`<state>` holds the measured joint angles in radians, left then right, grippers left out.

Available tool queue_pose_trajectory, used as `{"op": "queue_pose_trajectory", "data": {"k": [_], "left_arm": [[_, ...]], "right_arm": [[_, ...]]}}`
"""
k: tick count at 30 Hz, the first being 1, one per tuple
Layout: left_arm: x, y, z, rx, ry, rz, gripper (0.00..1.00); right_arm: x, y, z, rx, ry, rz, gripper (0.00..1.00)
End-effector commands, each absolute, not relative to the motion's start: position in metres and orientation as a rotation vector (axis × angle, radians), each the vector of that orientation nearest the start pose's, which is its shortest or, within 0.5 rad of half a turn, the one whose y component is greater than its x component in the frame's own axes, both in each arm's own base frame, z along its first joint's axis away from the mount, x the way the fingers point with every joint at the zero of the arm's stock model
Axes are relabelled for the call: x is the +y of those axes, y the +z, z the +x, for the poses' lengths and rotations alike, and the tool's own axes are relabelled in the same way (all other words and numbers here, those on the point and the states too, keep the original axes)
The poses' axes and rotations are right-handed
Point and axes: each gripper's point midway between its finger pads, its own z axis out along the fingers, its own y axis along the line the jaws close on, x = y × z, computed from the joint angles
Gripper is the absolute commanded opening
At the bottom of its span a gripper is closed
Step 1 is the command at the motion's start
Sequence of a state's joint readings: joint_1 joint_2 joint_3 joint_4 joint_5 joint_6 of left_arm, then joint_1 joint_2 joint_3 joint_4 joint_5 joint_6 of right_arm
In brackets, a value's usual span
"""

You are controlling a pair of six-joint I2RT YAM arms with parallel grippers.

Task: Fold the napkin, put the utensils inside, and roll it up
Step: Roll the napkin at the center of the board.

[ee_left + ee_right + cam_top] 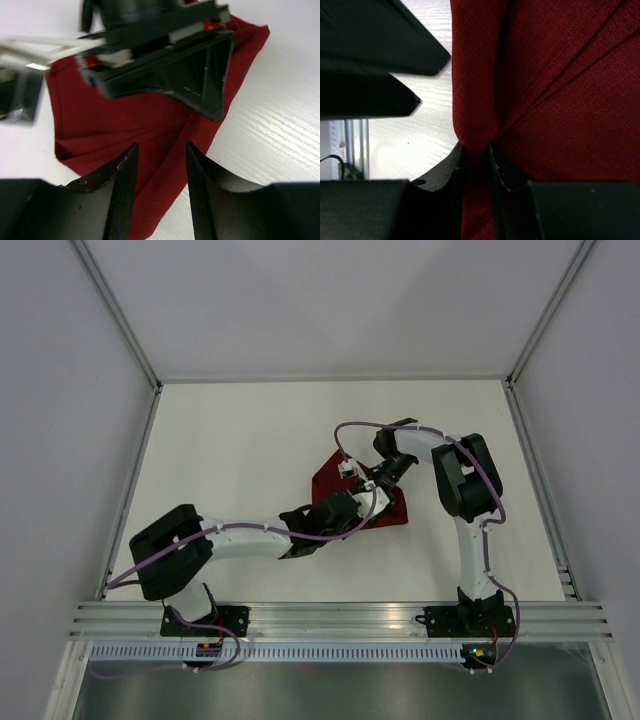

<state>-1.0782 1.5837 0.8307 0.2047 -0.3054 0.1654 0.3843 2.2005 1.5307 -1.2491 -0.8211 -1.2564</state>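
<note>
Top external: one napkin [325, 480], maroon, lies on the table [240, 450] a little right of centre, with both arms converging on it. The left gripper [356, 504] reaches in from the near left and the right gripper [368, 480] from the far right. Their tips are close together over the cloth. Can't tell the jaw state from up here.

Left wrist: the left gripper's jaws stand part-way apart and hover above the cloth. Nothing looks pinched between them. The right gripper sits just across, down on a raised crease. Apart from that ridge the napkin lies flat, with overlapping layers, so it looks part-folded.

Right wrist: the right gripper is narrow, clamped on a bunched pleat of napkin that is squeezed between its fingers [454, 167]. My read is that the right is anchoring the fold so the layers don't slide while the left is free to re-grip. Two dark wedges at upper left are probably the left gripper's fingers.

Count: one napkin, two grippers, zero utensils in any view. Judgement: the fold step is in hand; utensil placement and rolling are not yet done.
</note>
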Motion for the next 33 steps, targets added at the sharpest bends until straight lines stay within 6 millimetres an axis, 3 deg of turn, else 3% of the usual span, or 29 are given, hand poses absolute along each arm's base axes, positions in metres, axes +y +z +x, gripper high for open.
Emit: {"op": "queue_pose_trajectory", "data": {"k": [1,10,16,26,33], "left_arm": [[-0.365,0.092,0.256,1.731,-0.163,1.222,0.48],[-0.395,0.063,0.231,1.761,-0.344,1.403,0.49],[-0.404,0.057,0.225,1.789,-0.426,1.439,0.49],[-0.384,0.039,0.241,1.879,-0.445,1.418,0.49],[-0.388,0.032,0.236,1.933,-0.559,1.431,0.46]], "right_arm": [[0.196,-0.012,0.246,2.168,1.309,-1.984,0.15],[0.197,-0.015,0.25,2.206,1.305,-1.962,0.15],[0.197,-0.016,0.251,2.224,1.298,-1.951,0.15],[0.197,-0.018,0.252,2.24,1.294,-1.943,0.15],[0.198,-0.019,0.254,2.258,1.285,-1.932,0.15]]}}
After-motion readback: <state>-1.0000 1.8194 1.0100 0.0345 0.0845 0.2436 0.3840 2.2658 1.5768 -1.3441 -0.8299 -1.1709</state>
